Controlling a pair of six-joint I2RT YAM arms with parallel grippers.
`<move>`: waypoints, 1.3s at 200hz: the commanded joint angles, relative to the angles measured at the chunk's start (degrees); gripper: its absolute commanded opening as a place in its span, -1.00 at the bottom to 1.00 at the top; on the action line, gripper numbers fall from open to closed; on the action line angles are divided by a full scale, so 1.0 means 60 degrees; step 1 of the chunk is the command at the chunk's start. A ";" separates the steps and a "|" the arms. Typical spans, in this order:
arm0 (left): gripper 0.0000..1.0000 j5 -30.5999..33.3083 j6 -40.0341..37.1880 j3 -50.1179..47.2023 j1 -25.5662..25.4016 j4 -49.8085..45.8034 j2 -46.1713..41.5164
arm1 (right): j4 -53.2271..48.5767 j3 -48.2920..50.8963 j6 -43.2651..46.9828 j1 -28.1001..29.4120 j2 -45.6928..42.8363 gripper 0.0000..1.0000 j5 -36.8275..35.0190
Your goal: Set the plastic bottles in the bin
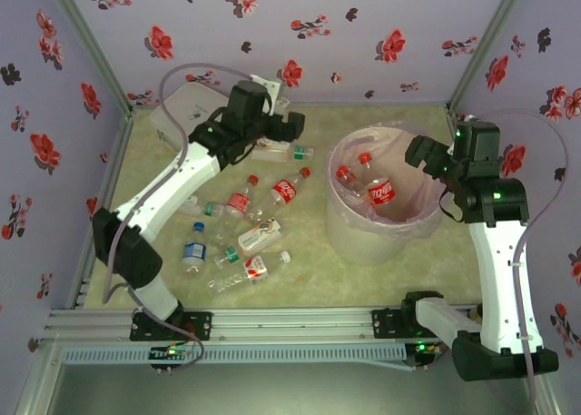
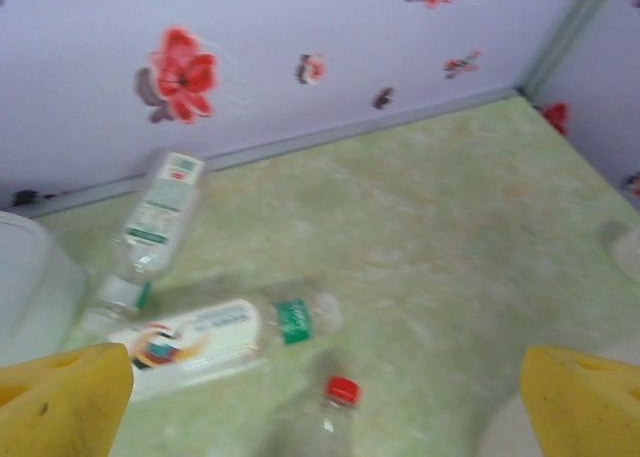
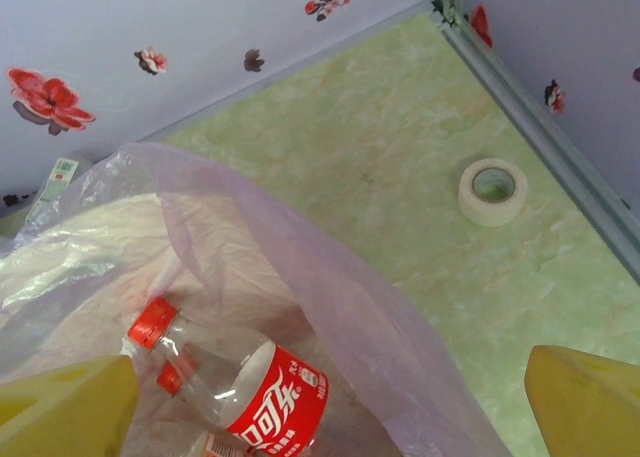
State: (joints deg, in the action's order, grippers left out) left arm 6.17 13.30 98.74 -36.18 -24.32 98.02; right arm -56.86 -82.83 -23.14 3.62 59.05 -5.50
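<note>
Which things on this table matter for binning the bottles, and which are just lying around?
Job: small clear plastic bottles with coloured caps; large round pale bin lined with a pink bag.
Lying about: white tape roll; flat white lidded box.

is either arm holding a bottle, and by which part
Nothing held: both jaws open and empty, left above loose bottles, right at the bin.

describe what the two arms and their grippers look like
Both the left arm and right arm have smooth white link shells joined by chunky black joints and black bases. A thin grey-lilac cable loops along each. Small green lights glow on the right arm's joints. The left gripper and right gripper carry blunt yellow fingers.
</note>
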 commanded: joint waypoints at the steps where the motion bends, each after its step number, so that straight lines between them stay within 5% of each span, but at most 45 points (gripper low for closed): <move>1: 0.91 -0.0391 -0.0476 0.0799 0.0786 -0.0179 0.1367 | -0.0130 -0.0085 0.0101 -0.0061 -0.0019 0.99 0.0485; 97: 0.78 -0.0173 -0.0846 0.7255 0.2087 -0.2231 0.7810 | -0.0806 0.0551 0.0743 -0.0076 -0.0535 0.99 0.0652; 208: 0.80 -0.0143 -0.1175 0.8195 0.2314 -0.2565 0.9737 | -0.0440 0.0683 0.0855 -0.0076 -0.0662 0.99 0.0916; 260: 0.39 -0.0089 -0.1132 0.8360 0.2325 -0.2609 0.9811 | -0.0382 0.0644 0.0736 -0.0076 -0.0708 0.99 0.1005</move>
State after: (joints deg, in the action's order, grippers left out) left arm 4.95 7.14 147.87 -22.70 -39.13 156.59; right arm -60.27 -79.22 -18.85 3.62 55.53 -0.47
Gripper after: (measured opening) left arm 0.736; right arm 0.996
